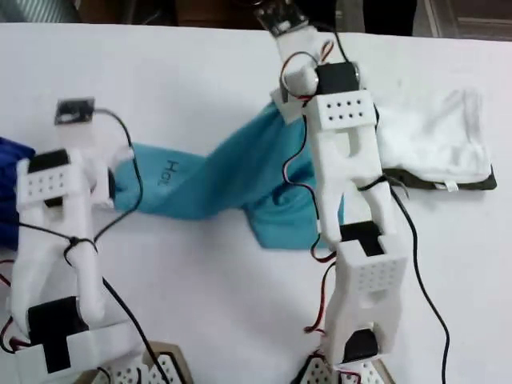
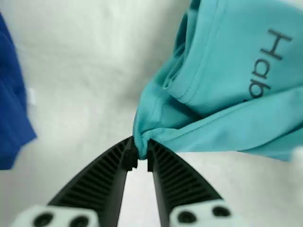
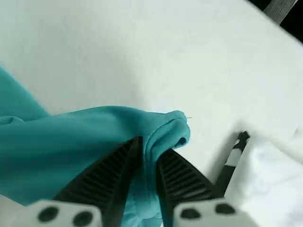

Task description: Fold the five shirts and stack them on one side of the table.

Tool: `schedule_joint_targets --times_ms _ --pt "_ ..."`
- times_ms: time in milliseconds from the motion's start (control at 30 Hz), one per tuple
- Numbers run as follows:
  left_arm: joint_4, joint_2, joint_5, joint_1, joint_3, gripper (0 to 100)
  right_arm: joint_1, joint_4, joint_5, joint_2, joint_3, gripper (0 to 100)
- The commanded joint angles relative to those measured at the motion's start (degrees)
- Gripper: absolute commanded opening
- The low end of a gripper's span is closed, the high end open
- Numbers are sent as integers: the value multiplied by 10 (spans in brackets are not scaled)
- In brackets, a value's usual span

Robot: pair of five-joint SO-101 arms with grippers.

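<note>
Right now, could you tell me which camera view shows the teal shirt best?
The high view: nearly the whole teal shirt shows, twisted across the table. The left wrist view shows a bunched edge pinched in the left gripper; the right wrist view shows a fold clamped by the right gripper.

White perforated plastic arms (image 1: 346,160) carry black motors (image 1: 336,78), red and black cables (image 1: 426,288), ribbed black fingers (image 2: 102,182).

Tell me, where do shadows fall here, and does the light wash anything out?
High view: even light, faint shadows, the white shirt nearly blends into the white table. Left wrist view: a soft shadow borders the teal shirt. Right wrist view: beyond the table's edge the room is dark.
</note>
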Motion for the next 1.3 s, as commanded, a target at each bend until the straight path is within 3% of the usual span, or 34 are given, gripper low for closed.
schedule_joint_targets --times_ms 0,167,367,667,800,1033,1267 --pt "44 -1 -5 16 -105 28 8 -26 18 -47 -71 20" --pt "109 -1 -5 39 -203 28 8 -3 23 -51 -166 20" --pt "173 -2 -7 36 -249 28 7 146 23 -51 -268 21" --pt "215 -3 -25 35 -248 28 29 185 23 -58 -251 21" --pt "222 -3 -26 35 -247 28 22 185 21 -131 -135 21" --pt "234 -2 -47 35 -247 28 3 175 22 -356 227 21" --pt "270 -2 -91 35 -202 28 36 33 22 -531 607 21"
